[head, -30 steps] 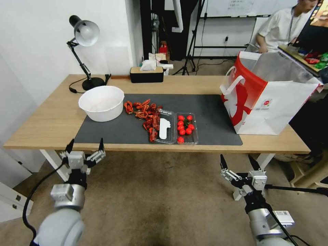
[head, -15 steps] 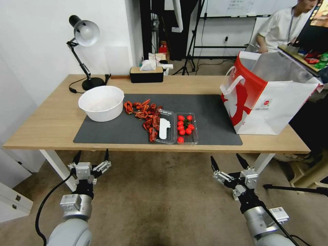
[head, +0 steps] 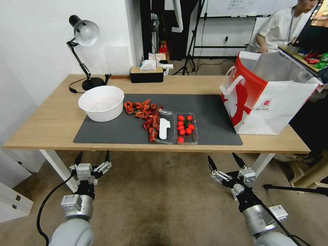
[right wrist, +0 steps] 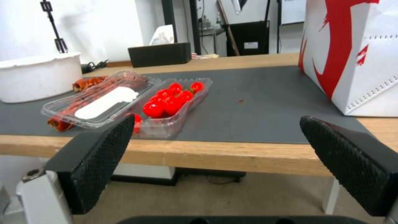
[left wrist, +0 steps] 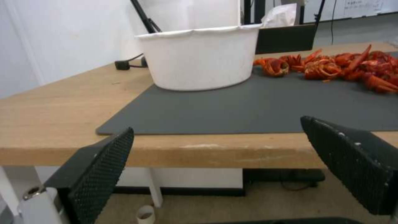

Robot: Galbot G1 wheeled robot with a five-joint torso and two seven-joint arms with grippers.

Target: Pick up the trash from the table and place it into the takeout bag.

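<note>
On the table (head: 51, 119), a dark grey mat (head: 212, 112) carries a pile of red crayfish shells (head: 143, 111), an open clear plastic box (head: 176, 128) with small red tomatoes in one half, and a white bowl (head: 101, 102). The white takeout bag (head: 273, 102) with a red side panel stands open at the table's right end. Both grippers hang slightly above and in front of the table's near edge. My left gripper (head: 93, 157) is open in front of the bowl (left wrist: 199, 59). My right gripper (head: 222, 159) is open in front of the plastic box (right wrist: 166, 99) and the bag (right wrist: 352, 53).
A black desk lamp (head: 83, 32) and a dark tissue box (head: 147, 73) stand along the table's far edge. A white cabinet (head: 13, 201) sits on the floor at the left. A black stand leg (head: 297, 188) lies on the floor at the right.
The left arm has dropped lower. The left gripper went slightly right, the right gripper slightly left. Nothing on the table moved.
</note>
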